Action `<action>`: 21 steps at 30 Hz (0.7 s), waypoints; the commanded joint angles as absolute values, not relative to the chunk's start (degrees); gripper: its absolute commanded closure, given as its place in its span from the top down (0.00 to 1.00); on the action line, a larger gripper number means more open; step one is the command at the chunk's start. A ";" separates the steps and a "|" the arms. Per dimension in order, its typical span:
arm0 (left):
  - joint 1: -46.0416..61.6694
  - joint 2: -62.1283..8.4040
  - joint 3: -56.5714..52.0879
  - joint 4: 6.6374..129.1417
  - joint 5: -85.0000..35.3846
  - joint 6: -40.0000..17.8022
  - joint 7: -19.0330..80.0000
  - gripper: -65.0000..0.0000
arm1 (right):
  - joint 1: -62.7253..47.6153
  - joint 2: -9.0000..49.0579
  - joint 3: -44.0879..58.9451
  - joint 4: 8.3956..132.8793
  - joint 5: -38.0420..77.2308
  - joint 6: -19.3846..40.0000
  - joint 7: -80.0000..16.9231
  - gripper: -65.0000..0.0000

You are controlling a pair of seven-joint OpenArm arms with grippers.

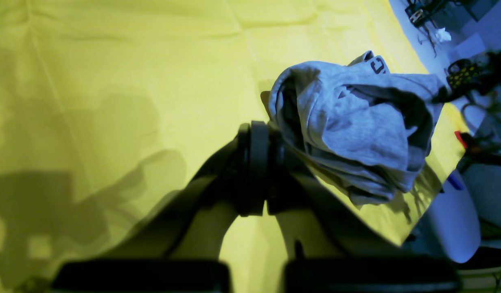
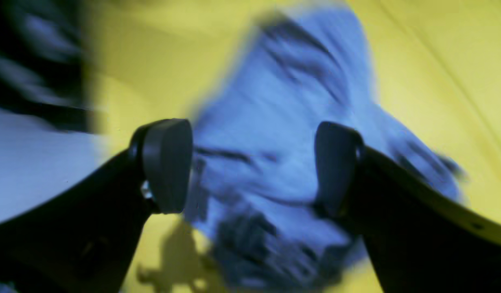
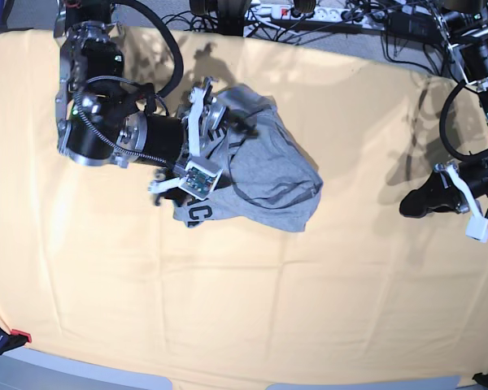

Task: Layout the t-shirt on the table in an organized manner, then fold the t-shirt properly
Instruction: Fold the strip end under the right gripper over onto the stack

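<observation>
Cloth of pale yellow-orange colour covers the table (image 3: 252,325), and its near part in the base view lies bare, with only faint crease lines. Farther in, left of the middle in that view, the t-shirt (image 3: 264,175) lies as a crumpled grey heap, not spread out. Dark block letters show at its near lower edge, and a dark seam line runs across the rumpled upper layer.

The right gripper (image 2: 252,162) is over the left side of this heap. In the right wrist view its two dark pads stand far apart, one on each side of the blurred grey fabric, and they do not clamp it. Whether the pads touch the cloth, I cannot tell, because the picture is smeared.

The left gripper (image 1: 258,162) is well apart from the shirt, at the right side of the table in the base view. In the left wrist view its fingers are pressed together with nothing between them, and the bunched shirt is seen behind them, with part of a printed letter at its top fold.

Beyond the far table edge lie black cables (image 3: 325,16) and a white power strip (image 3: 309,11).
</observation>
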State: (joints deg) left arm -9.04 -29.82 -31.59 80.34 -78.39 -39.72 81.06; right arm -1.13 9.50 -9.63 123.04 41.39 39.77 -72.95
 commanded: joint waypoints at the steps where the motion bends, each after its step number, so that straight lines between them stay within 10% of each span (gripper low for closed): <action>1: -10.02 -31.07 -32.05 81.25 -79.96 -40.00 80.00 0.00 | -0.89 9.54 -9.43 123.92 39.75 40.00 -69.69 0.74; 13: -10.00 -29.15 -32.05 81.25 -79.96 -40.00 80.00 0.00 | -5.04 9.52 -9.43 122.50 25.43 29.26 -61.34 0.73; 21: -10.00 -28.10 -32.05 81.25 -79.96 -40.00 80.00 0.00 | -5.23 8.71 -9.43 122.50 25.21 25.54 -61.06 0.20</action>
State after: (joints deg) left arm -8.95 -27.00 -31.62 80.34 -78.43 -39.72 80.97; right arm -6.00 8.88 -9.58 121.71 24.84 25.63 -62.35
